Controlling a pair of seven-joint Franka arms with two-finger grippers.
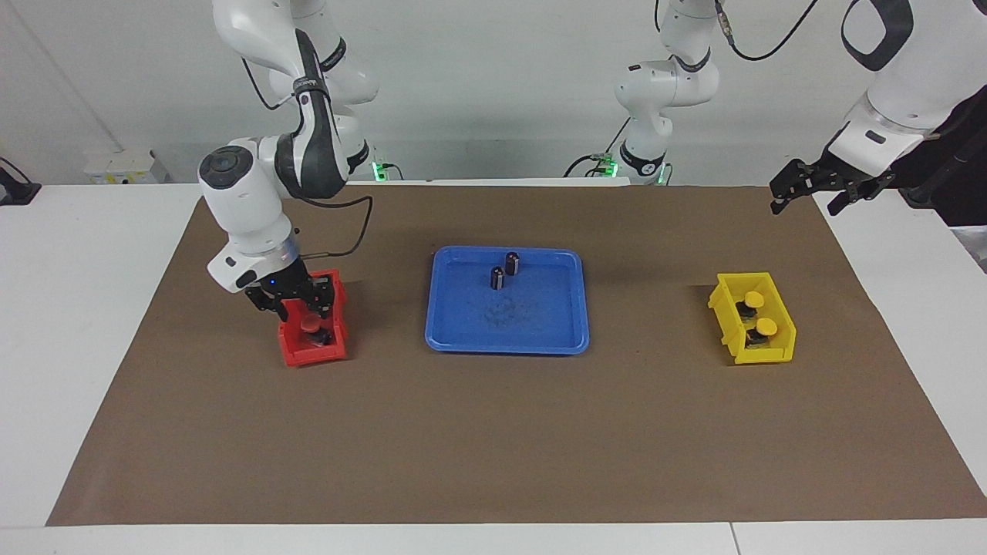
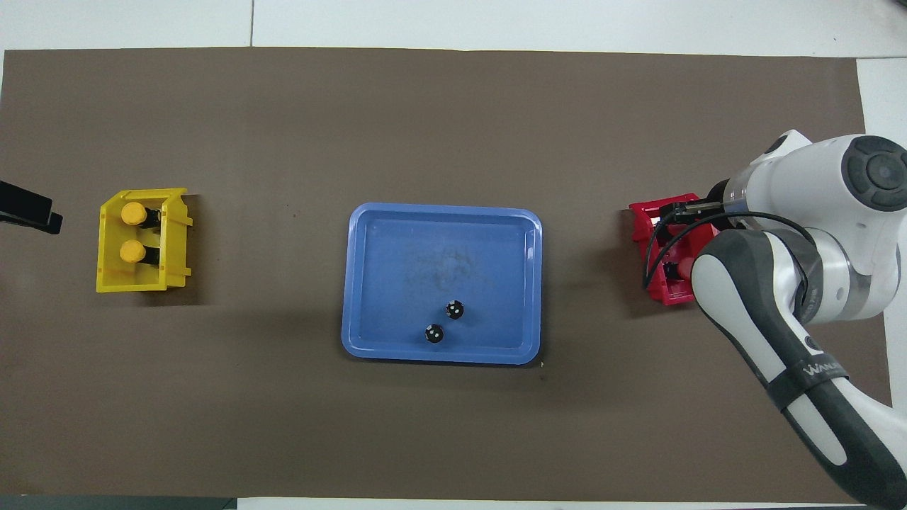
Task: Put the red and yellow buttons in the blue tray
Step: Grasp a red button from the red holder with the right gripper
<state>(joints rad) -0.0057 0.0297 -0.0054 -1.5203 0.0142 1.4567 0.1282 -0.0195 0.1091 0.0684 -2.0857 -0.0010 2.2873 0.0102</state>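
Observation:
The blue tray (image 1: 540, 320) (image 2: 397, 269) lies mid-table. Two yellow buttons (image 1: 754, 299) (image 1: 765, 327) sit in the yellow bin (image 1: 775, 354) (image 2: 173, 241) toward the left arm's end; from overhead their caps (image 2: 132, 212) (image 2: 132, 251) show. My right gripper (image 1: 308, 307) is coming down over the red bin (image 1: 312, 354) (image 2: 648, 219) toward the right arm's end, fingers open above a red button (image 1: 309, 321) (image 2: 685, 267). A second red button is hidden there. My left gripper (image 1: 808, 199) waits open and empty, raised over the table's edge.
Two small dark capless cylinders (image 1: 497, 278) (image 1: 513, 263) stand upright in the blue tray, in the part nearer to the robots; from overhead they (image 2: 454, 309) (image 2: 434, 333) show as black discs. A brown mat (image 1: 493, 432) covers the table.

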